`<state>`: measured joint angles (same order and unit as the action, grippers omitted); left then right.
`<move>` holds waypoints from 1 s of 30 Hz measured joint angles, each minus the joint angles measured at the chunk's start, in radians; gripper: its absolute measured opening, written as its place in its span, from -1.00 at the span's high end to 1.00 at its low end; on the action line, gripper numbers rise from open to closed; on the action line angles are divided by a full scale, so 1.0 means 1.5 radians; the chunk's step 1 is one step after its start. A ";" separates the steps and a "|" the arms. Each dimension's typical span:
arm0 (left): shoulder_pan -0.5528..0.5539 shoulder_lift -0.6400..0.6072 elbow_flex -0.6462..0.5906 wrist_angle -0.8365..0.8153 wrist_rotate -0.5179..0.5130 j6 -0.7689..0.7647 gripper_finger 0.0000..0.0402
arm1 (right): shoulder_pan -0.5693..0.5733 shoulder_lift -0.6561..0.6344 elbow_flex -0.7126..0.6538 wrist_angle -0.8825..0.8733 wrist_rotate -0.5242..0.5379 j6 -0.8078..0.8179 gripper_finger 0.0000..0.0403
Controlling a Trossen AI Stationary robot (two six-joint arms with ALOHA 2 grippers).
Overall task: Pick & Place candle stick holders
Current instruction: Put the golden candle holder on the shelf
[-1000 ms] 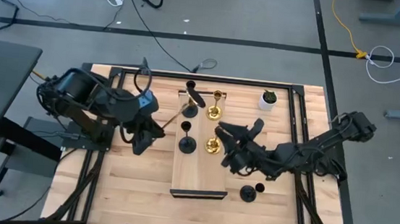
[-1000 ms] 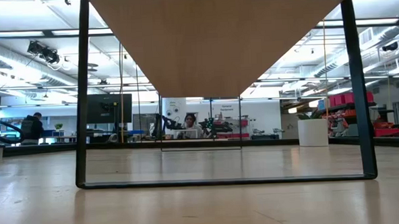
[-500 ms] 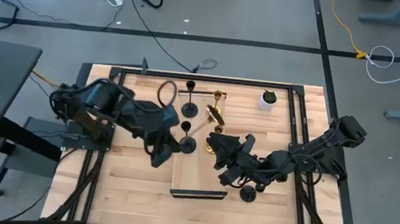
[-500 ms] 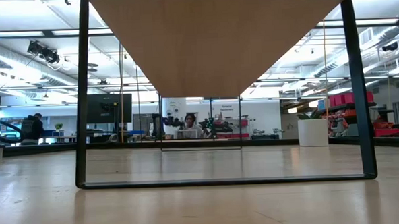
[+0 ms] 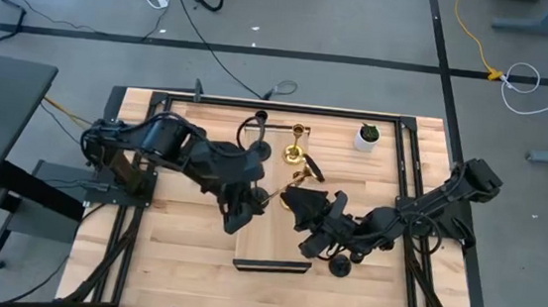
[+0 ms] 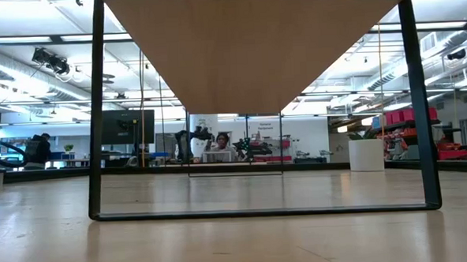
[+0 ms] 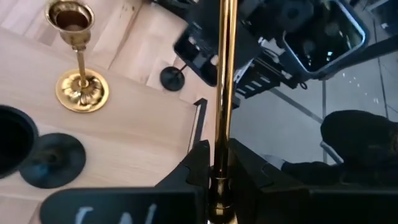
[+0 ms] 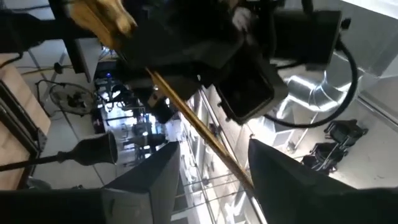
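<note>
My left gripper (image 5: 253,204) is shut on a gold candle stick holder (image 7: 224,74) over the wooden tray (image 5: 271,241). Its thin stem runs out toward my right gripper (image 5: 297,201), which is open, and the stem's far part (image 8: 239,171) lies between the right fingers. I cannot tell whether they touch it. Another gold holder (image 5: 294,153) and a black holder (image 5: 259,152) stand on their bases at the tray's far end. A second black holder (image 5: 341,266) stands on the table to the right of the tray. My left gripper pinches the gold holder's thin stem (image 7: 221,158) between its two fingers (image 7: 200,163), near one end, where a wider gold part shows behind them. The stem runs straight out along the fingers, lifted clear of the tray, toward my right gripper.
A small white pot with a green plant (image 5: 367,135) stands at the table's far right. The tray has black end pieces, one at the near end (image 5: 271,266). Black frame rails run along the table's edges.
My left gripper has carried the gold holder toward the table's right edge and a little nearer, from left of the tray to over it, up to my right gripper. My right gripper has shifted slightly toward the left and near edges.
</note>
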<state>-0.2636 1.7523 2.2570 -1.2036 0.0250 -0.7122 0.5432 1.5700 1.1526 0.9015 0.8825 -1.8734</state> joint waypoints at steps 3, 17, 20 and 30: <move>0.012 -0.001 0.000 0.002 -0.001 0.007 0.83 | 0.014 0.000 0.000 -0.001 0.008 -0.001 0.11; 0.028 -0.001 0.000 0.020 0.025 0.020 0.83 | -0.015 0.000 0.000 -0.003 0.016 -0.091 0.16; 0.028 -0.001 0.000 0.020 0.026 0.019 0.83 | -0.026 0.000 0.000 -0.003 -0.006 -0.103 0.15; 0.028 -0.001 0.000 0.019 0.029 0.029 0.83 | -0.048 0.000 0.000 0.023 -0.043 -0.135 0.32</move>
<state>-0.2223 1.7504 2.2574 -1.1744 0.0686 -0.6692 0.4707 1.5700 1.1522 0.9363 0.8185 -2.0753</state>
